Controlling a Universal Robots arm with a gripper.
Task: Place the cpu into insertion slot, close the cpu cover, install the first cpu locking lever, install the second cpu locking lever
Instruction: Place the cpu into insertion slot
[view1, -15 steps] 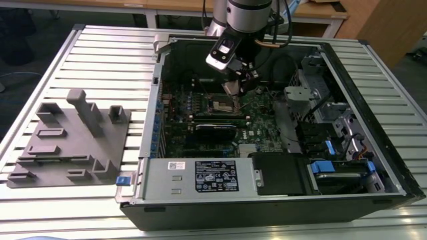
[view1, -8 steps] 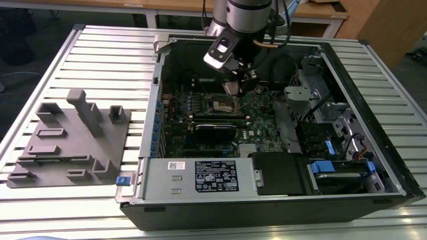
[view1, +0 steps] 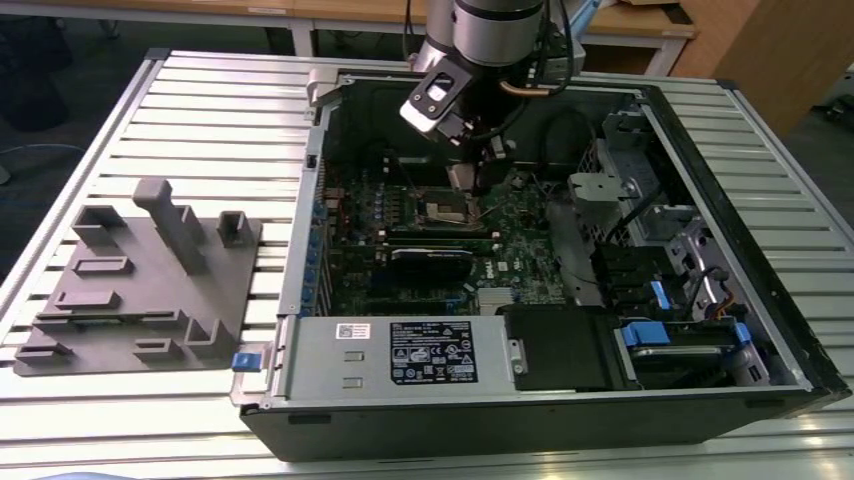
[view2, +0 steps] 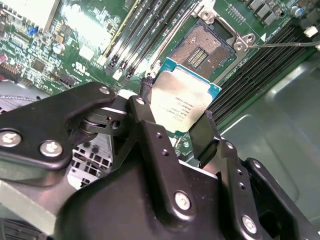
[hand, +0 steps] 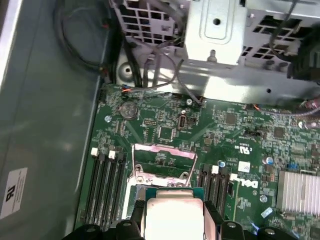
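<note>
My gripper (view1: 461, 172) hangs inside the open computer case, just above the motherboard (view1: 521, 265). It is shut on the cpu (view2: 186, 100), a small square chip with a pale silver top, pinched by two opposite edges between black fingers (view2: 146, 107). The insertion slot (view2: 201, 46) lies uncovered close beyond the chip, its dark pin field bare inside a silvery rim. In the first wrist view the cpu (hand: 172, 216) sits in my gripper (hand: 173, 214), and the cpu cover (hand: 164, 149) stands tilted up behind the socket. A thin locking lever (view2: 280, 44) sticks out free beside the slot.
Long memory slots (view2: 135, 35) run along both sides of the socket. A metal drive cage (hand: 215, 30) and loose cables (hand: 150, 65) lie past the board. A black card (view1: 430, 262) and the power supply (view1: 400, 350) sit nearer. A grey fixture block (view1: 147, 280) rests on the exterior view's left.
</note>
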